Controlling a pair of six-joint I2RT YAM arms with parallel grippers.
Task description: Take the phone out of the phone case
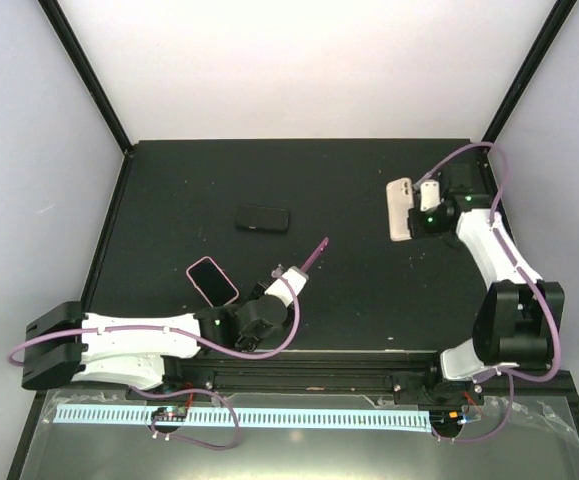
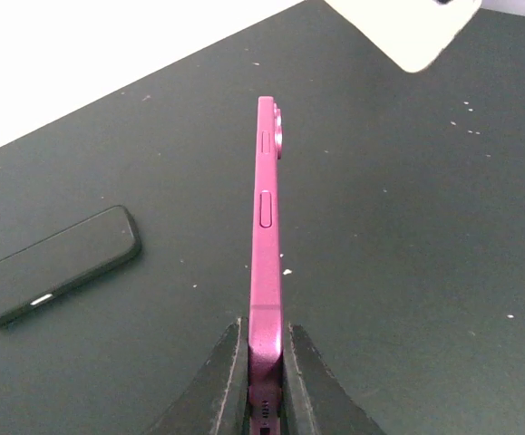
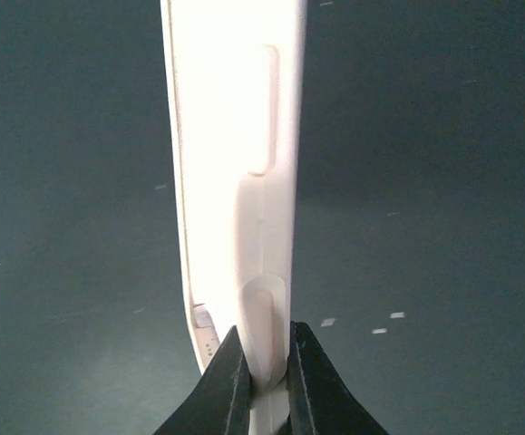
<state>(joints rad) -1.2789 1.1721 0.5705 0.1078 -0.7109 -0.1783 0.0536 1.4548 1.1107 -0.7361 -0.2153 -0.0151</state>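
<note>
So that they are held apart, the slim magenta phone (image 2: 267, 227) is pinched in the left gripper (image 2: 264, 333), the cream plastic case (image 3: 244, 136) in the right gripper (image 3: 264, 337).

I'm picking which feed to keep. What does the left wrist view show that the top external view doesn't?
Only left wrist: the side buttons and camera bump on the pink phone, and the jaws of the left gripper shut on its end. Only top external: the right gripper holding the cream case, and a pink-rimmed device lying flat. Both: the pink phone, the black phone and the cream case.
</note>
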